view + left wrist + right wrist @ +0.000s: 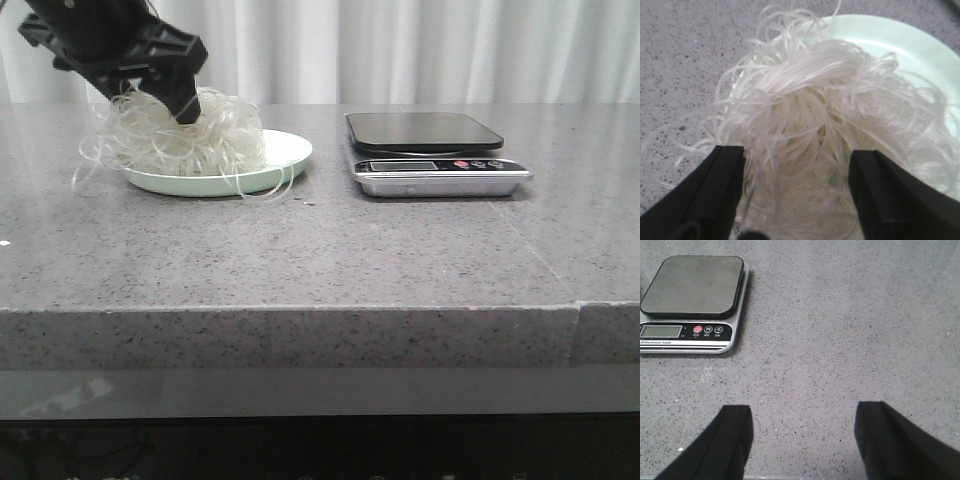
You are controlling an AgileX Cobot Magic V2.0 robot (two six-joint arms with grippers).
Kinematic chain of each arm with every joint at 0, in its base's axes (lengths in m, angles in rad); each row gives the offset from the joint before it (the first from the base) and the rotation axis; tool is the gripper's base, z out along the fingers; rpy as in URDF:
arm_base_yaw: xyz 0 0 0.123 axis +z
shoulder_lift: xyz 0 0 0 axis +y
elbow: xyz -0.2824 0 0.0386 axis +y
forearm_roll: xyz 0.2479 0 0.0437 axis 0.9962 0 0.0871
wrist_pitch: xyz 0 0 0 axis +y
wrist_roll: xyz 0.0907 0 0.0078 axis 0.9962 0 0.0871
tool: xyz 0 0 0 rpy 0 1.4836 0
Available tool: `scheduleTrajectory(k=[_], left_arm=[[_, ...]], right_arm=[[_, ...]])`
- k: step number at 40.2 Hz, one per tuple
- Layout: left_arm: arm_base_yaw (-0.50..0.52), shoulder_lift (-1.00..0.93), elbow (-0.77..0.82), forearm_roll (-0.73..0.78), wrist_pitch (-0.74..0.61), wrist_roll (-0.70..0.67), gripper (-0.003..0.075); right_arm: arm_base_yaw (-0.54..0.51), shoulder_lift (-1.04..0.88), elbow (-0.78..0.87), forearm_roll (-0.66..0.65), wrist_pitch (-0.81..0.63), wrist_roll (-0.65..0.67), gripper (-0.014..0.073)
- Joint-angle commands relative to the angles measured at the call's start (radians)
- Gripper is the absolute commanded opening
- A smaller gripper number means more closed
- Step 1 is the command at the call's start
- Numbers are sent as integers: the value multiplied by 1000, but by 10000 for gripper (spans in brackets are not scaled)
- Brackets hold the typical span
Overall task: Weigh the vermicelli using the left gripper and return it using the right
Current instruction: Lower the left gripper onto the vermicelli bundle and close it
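Observation:
The vermicelli (pixel 190 137), a fluffy whitish nest of thin strands, lies on a pale green plate (pixel 285 152) at the table's left. My left gripper (pixel 165 105) is down in the nest from above, black and blocky. In the left wrist view its fingers (pixel 722 172) stand wide apart on either side of the vermicelli (pixel 815 115), open, with strands filling the gap. The plate (pixel 900 45) shows beyond. My right gripper (pixel 800 422) is open and empty above bare table, out of the front view.
A digital kitchen scale (pixel 430 150) with a dark platform stands right of the plate; it also shows in the right wrist view (pixel 692 295). Grey speckled stone table (pixel 320 250) with a front edge; white curtain behind.

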Motion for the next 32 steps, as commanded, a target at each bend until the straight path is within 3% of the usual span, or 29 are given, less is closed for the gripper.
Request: scheduleTrajectory(k=[1, 6, 19, 32], left_arm=[[-7, -27, -34, -4, -50, -2, 513], [-7, -15, -34, -4, -41, -2, 461], [-7, -12, -34, -4, -25, -2, 158], [-7, -14, -100, -4, 82, -2, 155]], right_arm=[[-4, 8, -34, -10, -62, -6, 554], [-4, 8, -34, -10, -62, -6, 554], [-4, 8, -34, -10, -62, -6, 554], [-4, 8, -34, -10, -62, -6, 554]])
